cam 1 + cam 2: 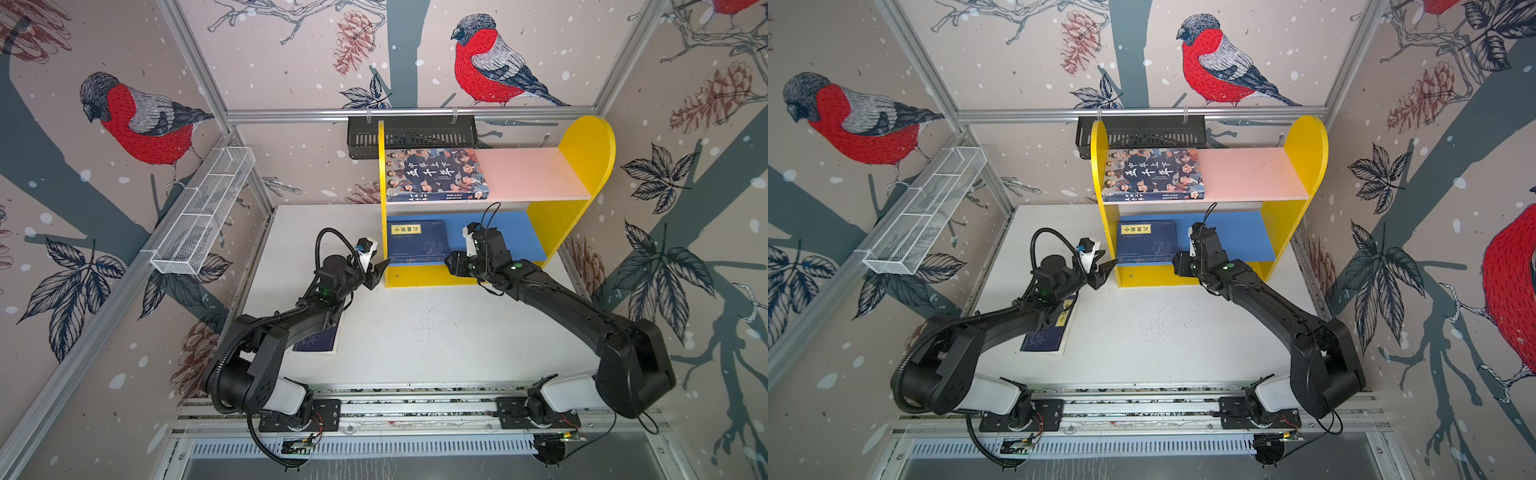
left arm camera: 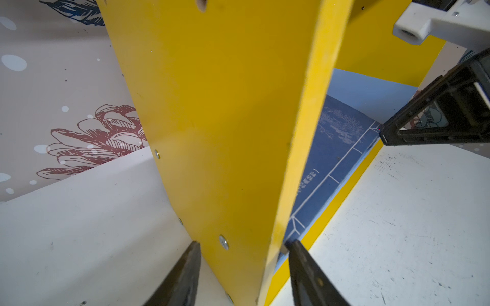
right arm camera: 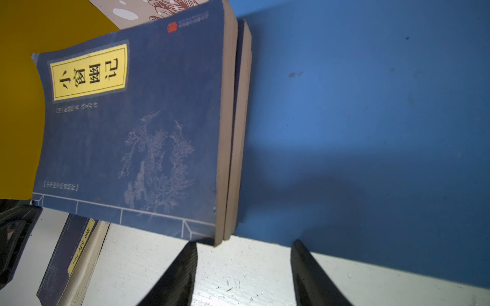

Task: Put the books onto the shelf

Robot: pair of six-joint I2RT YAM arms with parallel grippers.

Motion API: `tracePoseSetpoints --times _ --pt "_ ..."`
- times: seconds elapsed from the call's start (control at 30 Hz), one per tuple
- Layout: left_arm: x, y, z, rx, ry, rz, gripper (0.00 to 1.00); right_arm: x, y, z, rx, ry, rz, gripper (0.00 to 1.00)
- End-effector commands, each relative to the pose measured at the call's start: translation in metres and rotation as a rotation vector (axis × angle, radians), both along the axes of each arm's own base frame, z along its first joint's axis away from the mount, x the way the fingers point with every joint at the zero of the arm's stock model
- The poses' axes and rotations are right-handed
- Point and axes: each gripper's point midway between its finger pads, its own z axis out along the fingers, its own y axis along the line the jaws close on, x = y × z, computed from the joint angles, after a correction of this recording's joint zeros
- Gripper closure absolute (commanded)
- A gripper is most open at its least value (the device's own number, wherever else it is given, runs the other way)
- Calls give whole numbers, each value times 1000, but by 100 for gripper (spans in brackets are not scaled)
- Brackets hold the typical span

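A navy book [image 1: 1046,341] on the table [image 1: 1163,332] in front of the shelf [image 1: 1304,166] is mostly covered by the left arm [image 1: 1000,324]. Two books are piled in the stack [image 3: 132,132] on the shelf's blue board [image 3: 371,106]. The shelf's side panel [image 2: 225,132] is not gripped by the left gripper [image 2: 242,242]; its fingers [image 2: 183,278] are apart.

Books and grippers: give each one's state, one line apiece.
Cartoon-cover book: flat on pink board.
Navy stack: flat on blue board.
Navy book: lying on table.
Left gripper: astride shelf side panel, not gripping.
Right gripper: open, empty.
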Motion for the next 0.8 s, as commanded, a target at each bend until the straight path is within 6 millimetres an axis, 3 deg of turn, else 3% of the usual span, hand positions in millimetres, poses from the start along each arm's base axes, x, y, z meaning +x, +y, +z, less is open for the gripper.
tracePoseSetpoints --times 0.0,0.43,0.77 --pt "2 -1 11 -8 -43 1 46 1 2 7 3 -17 9 42" --pt "1 -2 11 -8 -39 -5 50 0 2 6 4 -14 11 42" --pt "-2 -1 9 -2 -46 -13 45 -1 3 7 8 -15 16 42"
